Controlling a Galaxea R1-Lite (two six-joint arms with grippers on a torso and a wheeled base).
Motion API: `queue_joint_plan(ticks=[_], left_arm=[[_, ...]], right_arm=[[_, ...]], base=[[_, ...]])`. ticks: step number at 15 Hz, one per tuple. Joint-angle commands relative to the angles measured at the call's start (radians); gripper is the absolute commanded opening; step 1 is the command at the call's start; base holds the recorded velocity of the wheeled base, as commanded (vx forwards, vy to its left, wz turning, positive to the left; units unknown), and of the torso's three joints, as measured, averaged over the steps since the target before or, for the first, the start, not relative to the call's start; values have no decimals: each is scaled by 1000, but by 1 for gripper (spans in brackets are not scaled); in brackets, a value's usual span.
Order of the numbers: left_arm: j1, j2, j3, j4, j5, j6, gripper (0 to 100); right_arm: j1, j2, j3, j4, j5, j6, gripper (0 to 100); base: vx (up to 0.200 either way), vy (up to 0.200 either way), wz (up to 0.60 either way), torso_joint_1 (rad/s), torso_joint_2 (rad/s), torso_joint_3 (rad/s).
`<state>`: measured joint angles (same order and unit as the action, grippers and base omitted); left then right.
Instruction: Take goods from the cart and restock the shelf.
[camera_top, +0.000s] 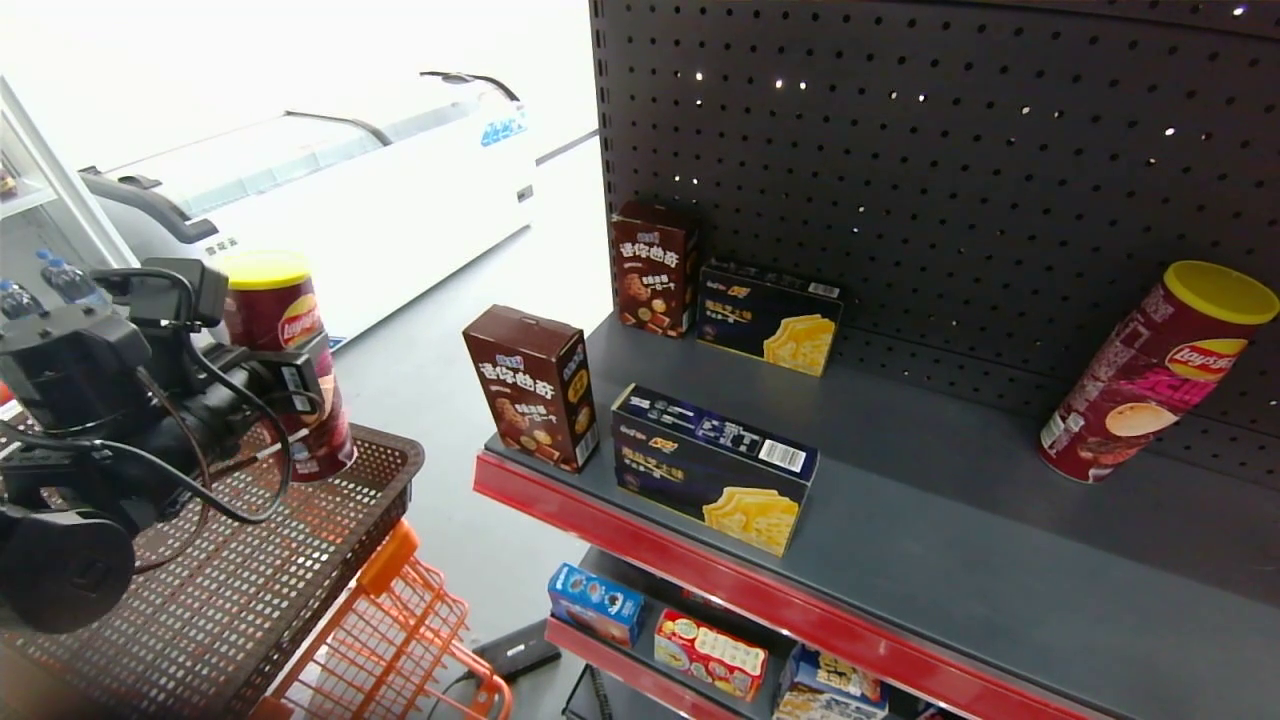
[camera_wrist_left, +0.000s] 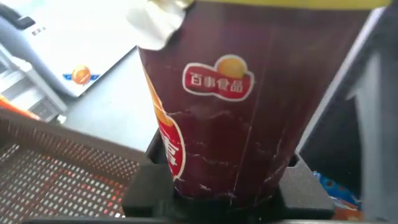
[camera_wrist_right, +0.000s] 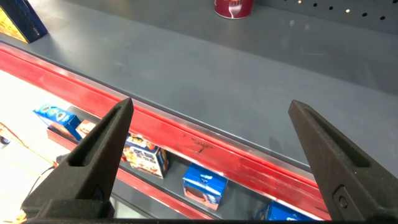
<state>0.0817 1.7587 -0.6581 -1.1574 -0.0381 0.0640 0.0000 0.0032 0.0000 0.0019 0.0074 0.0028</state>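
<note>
At frame left the left pincer (camera_top: 305, 385) grips a chip can (camera_top: 275, 310) above the cart (camera_top: 330, 500), seemingly lifted clear. Another can (camera_top: 1150, 380) already leans on the shelf (camera_top: 900, 480) at right; the right pincer (camera_wrist_right: 211, 107) gapes wide

Grey shelf (camera_top: 950, 500): brown boxes (camera_top: 530, 385), navy boxes (camera_top: 715, 470), chip can (camera_top: 1150, 375).

Part-seen stock, snack aisle.
Covered: held chip can (camera_top: 272, 312), mid-body behind the clamped left gripper (camera_top: 303, 385) and cables, left of frame. Cropped: brown basket (camera_top: 380, 470) and orange cart (camera_top: 392, 562) at the lower-left edges; shelf chip can (camera_wrist_right: 234, 7), reduced to its foot in the right wrist view. Tucked: lower-shelf boxes (camera_top: 710, 655) at bottom centre, partly under the red shelf lip (camera_top: 650, 550), lettering too small to tell.
</note>
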Motion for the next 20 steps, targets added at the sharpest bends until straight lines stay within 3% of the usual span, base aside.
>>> queue_joint_plan(ticks=[1,2,3,5,6,7,8,11,13,15,18,20], left_arm=[[-99,-219,3,93,-34,-1,0],[-140,-262,12,124,-36,-1,0],[-146,-295,20,154,-43,0,0],[-229,-363,55,208,-118,-23,0],[-269,-392,52,225,-166,-52,0],[-315,-413,44,262,-230,-59,0],[-335,-418,46,278,-243,-61,0],[-474,-467,37,364,-263,-64,0],[-513,-525,28,446,-284,-70,0],[-508,-596,11,604,-330,-66,0],[-528,-601,26,614,-433,-64,0],[-534,-596,20,608,-459,-64,0]], right_arm=[[0,1,0,0,0,0,100],[0,1,0,0,0,0,100],[0,1,0,0,0,0,100],[0,1,0,0,0,0,100],[0,1,0,0,0,0,100],[0,1,0,0,0,0,100],[0,1,0,0,0,0,100],[0,1,0,0,0,0,100],[0,1,0,0,0,0,100],[0,1,0,0,0,0,100],[0,1,0,0,0,0,100],[0,1,0,0,0,0,100]], base=[[0,0,0,0,0,0],[0,0,0,0,0,0],[0,0,0,0,0,0],[0,0,0,0,0,0],[0,0,0,0,0,0],[0,0,0,0,0,0],[0,0,0,0,0,0],[0,0,0,0,0,0],[0,0,0,0,0,0],[0,0,0,0,0,0],[0,0,0,0,0,0],[0,0,0,0,0,0]])
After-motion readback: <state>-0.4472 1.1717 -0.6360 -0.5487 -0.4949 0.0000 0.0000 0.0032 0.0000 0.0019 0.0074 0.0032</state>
